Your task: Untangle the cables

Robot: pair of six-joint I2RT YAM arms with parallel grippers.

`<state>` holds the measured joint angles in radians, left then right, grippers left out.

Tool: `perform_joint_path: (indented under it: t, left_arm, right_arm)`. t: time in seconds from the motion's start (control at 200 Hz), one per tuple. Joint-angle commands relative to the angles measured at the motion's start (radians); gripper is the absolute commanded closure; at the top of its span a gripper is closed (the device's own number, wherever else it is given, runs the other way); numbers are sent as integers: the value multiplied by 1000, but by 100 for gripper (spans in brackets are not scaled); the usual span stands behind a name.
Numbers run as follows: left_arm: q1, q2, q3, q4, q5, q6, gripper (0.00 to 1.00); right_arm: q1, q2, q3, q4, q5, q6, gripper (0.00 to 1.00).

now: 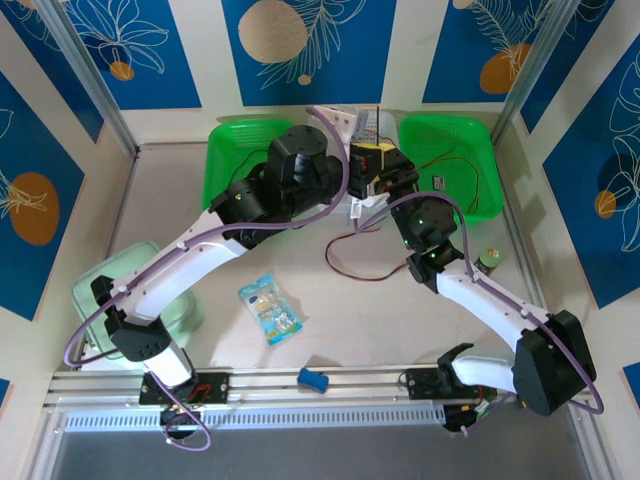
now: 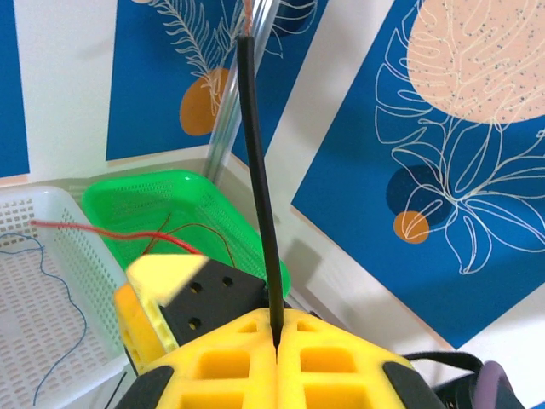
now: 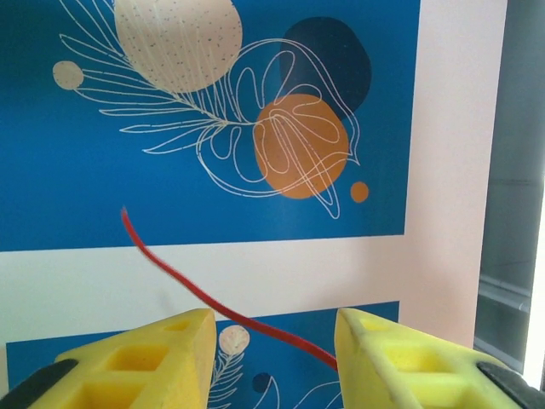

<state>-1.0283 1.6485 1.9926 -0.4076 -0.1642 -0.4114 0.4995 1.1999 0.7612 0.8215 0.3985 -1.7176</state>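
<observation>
Left jaws: pressed fully together on a thin black insulated cable (image 2: 260,187), pinched at the seam between the yellow pads (image 2: 230,362). The cable rises nearly straight up from the jaws and runs out past the top edge. Judgement: it is held high so the black strand lifts clear of the rest and can be drawn free.

Right jaws: standing apart, holding nothing. A thin red insulated cable (image 3: 213,300) slants across the gap between them, from upper left down to the inner face of the right-hand pad. I cannot tell whether it touches. Judgement: the jaws are placed around the red strand to take it, so the two colours can be pulled in opposite directions.

Top view: both sets of jaws sit close together. A red loop (image 1: 345,268) lies on the pale tabletop (image 1: 330,335), just on the arm-base side of the jaws.

Counts:
- Bright green plastic mesh baskets: two, one to the left of the jaws (image 1: 222,150) and one to the right (image 1: 470,130).
- White lattice basket (image 2: 51,198): one, between the green baskets.
- Black cable: one.
- Fine blue wire (image 2: 75,311): one, lying in the white basket.
- Red strands: at least two. The exact number is uncertain, since several cross near the green basket beyond the left jaws.
</observation>
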Motion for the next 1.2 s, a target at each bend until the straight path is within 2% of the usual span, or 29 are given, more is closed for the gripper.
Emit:
perform_joint_path:
  t: [0.0, 0.185, 0.325, 0.425, 0.6, 0.675, 0.795, 0.945, 1.1, 1.195]
  left_arm:
    - [-16, 12, 31, -13, -21, 17, 100]
    - [-19, 7, 13, -7, -20, 9, 100]
    - [-20, 7, 15, -3, -29, 13, 100]
    - [-19, 12, 36, -12, -39, 24, 100]
    - [-14, 48, 134, -69, -61, 78, 100]
    - [-5, 81, 205, -121, -59, 96, 100]
    - [12, 140, 314, -200, -30, 108, 100]
    - [36, 176, 362, -235, 2, 108, 100]
    - [70, 183, 363, -236, 34, 97, 100]
    - [76, 183, 363, -232, 47, 100, 100]
  right_arm:
    - [-7, 3, 55, 78, -53, -36, 62]
    - [-10, 8, 86, 75, -81, -51, 69]
    - [-7, 2, 90, 55, -79, -56, 93]
    - [5, -22, 68, 24, -78, -49, 100]
    - [113, -127, 0, -144, -49, 40, 100]
    - [155, -194, 3, -348, -51, 149, 100]
    - [205, -285, -5, -492, -79, 310, 81]
    - [249, -386, 51, -734, -133, 508, 64]
    - [265, -481, 103, -866, -166, 727, 62]
    - [227, -512, 138, -922, -193, 874, 62]
